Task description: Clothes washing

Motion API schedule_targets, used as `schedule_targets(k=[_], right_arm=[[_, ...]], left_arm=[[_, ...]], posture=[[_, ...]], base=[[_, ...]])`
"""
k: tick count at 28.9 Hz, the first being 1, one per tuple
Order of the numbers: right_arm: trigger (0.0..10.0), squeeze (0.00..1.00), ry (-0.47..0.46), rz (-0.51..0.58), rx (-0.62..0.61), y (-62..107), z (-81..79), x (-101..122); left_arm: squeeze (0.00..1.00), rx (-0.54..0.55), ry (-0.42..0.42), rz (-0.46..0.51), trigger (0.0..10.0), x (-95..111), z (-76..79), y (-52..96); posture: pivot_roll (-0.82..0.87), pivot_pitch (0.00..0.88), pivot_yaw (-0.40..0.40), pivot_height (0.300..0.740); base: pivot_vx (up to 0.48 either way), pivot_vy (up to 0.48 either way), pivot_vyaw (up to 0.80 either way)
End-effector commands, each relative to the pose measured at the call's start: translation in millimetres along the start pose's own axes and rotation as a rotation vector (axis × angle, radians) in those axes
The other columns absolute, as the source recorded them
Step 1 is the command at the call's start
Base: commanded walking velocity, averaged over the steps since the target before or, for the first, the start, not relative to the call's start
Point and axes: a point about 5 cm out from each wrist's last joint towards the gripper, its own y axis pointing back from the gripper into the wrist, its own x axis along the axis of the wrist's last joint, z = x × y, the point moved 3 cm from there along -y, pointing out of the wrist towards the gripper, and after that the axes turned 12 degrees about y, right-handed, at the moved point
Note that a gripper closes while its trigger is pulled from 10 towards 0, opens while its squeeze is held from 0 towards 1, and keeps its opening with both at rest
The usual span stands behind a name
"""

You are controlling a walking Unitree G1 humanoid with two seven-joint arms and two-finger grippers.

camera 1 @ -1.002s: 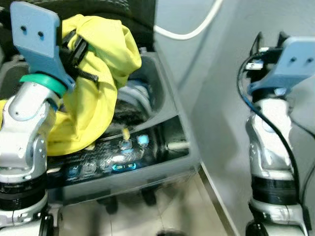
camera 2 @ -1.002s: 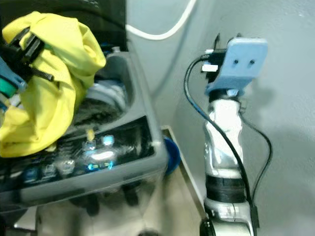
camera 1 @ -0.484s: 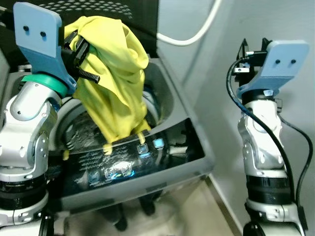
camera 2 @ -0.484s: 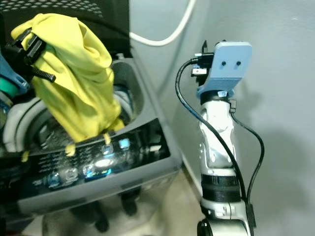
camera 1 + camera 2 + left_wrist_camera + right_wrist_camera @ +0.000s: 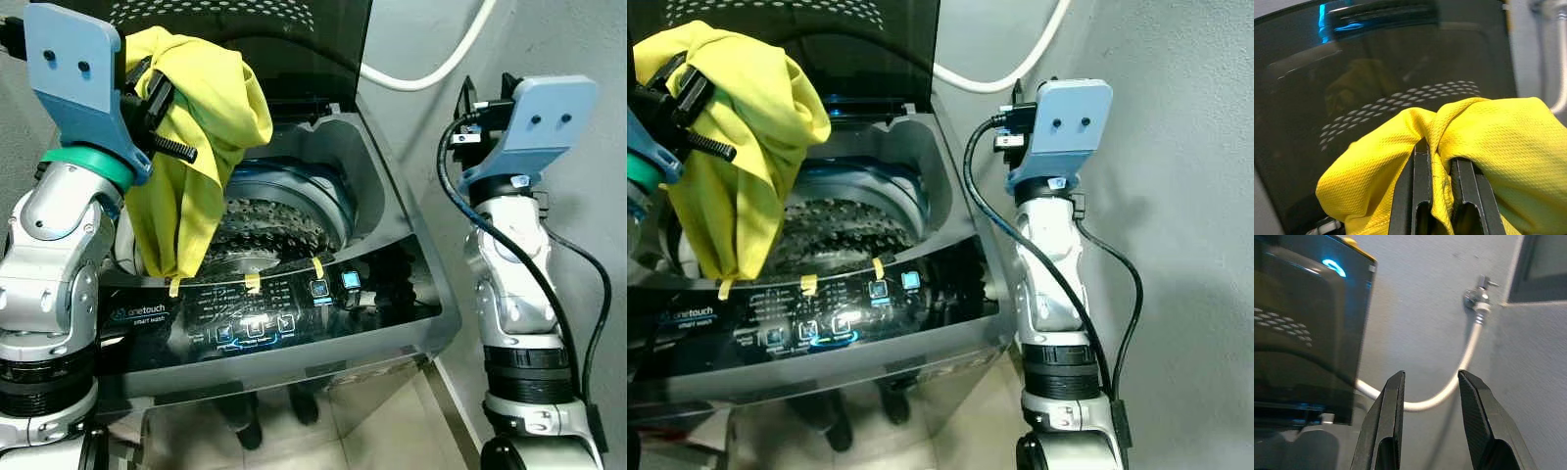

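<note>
A bright yellow garment of fine mesh weave is showing against the dark, smoky lid of the washing machine, which is carrying a band of small pale dots. The machine's body is looking grey, its control panel glossy black with icons glowing pale blue and small yellow tags hanging along its upper edge. The drum is glinting silver with a perforated pattern. A white hose is curving across the grey wall to a chrome tap. The left gripper and right gripper are showing black fingers, with light blue wrist plates, a teal ring and silver arms.
</note>
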Motion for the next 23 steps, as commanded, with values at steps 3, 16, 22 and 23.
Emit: schedule_targets(k=[3, 16, 22, 23], right_arm=[[10.0, 0.00, 0.003, 0.042, 0.034, -2.7, -4.7, 6.8], [10.0, 0.00, -0.048, 0.232, -0.018, -34.1, -4.9, 53.2], [10.0, 0.00, -0.007, 0.217, -0.019, -34.2, -0.3, 47.0], [10.0, 0.00, 0.021, 0.196, 0.028, -33.9, -4.3, 40.7]], left_arm=[[0.00, -0.101, -0.023, 0.047, 10.0, 8.7, 13.4, -7.0], [0.00, -0.309, 0.013, 0.081, 10.0, 22.5, 53.3, -94.0], [0.00, -0.291, 0.122, -0.233, 10.0, -30.3, 32.8, -78.0], [0.00, -0.287, 0.175, -0.280, 10.0, -36.8, 28.8, -67.9]], posture=[[0.09, 0.056, -0.008, 0.740], [0.08, 0.064, -0.005, 0.740], [0.08, 0.079, 0.002, 0.740], [0.08, 0.087, 0.002, 0.740]], base=[[0.000, 0.000, 0.00], [0.000, 0.000, 0.00], [0.000, 0.000, 0.00], [0.000, 0.000, 0.00]])
